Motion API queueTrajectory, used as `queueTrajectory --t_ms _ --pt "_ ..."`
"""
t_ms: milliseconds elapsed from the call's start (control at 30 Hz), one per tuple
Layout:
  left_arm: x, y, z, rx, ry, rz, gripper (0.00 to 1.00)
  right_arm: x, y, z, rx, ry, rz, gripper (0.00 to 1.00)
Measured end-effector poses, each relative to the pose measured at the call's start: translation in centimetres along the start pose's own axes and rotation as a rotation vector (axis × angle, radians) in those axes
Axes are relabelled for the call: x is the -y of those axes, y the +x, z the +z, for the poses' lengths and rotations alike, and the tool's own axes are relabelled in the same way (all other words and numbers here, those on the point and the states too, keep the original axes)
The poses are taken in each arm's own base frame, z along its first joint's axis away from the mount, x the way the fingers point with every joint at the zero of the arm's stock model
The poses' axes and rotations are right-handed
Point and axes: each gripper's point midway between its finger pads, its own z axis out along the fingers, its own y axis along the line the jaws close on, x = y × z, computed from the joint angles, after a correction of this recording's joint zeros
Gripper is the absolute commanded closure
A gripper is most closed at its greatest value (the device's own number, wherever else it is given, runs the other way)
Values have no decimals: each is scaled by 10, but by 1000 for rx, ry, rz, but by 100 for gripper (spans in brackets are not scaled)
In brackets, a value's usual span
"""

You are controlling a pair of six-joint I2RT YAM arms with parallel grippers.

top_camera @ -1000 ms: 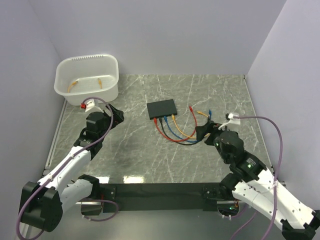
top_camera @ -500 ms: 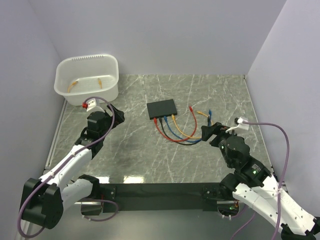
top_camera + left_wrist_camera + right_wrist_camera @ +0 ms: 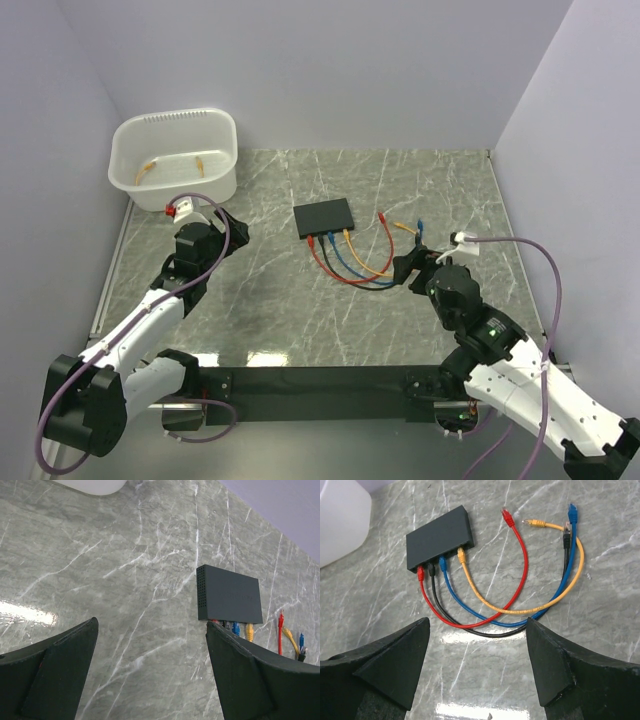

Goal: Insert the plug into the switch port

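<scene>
The left end effector [image 3: 151,630] and right end effector [image 3: 477,630] stand wide open and empty, clear of the switch [image 3: 440,537]

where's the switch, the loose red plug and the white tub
switch [image 3: 440,536], right wrist view, top face
loose red plug [image 3: 506,515], right wrist view, connector tip
white tub [image 3: 175,117], top external view, far rim

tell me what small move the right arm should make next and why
Probably ease the right gripper forward and down toward the free red plug. Its jaws stand open with nothing between them, so nothing is picked up yet. That plug lies loose ahead of it and looks like the free end nearest the switch, so it seems the easiest one to grasp first.
</scene>
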Motion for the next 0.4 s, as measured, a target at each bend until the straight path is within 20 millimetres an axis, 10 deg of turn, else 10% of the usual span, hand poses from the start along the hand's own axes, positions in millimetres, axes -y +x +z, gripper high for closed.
queueTrajectory --t_ms 400 --pt "-1 0 0 0 0 14 5 -3 3 5 -13 0 -8 11"
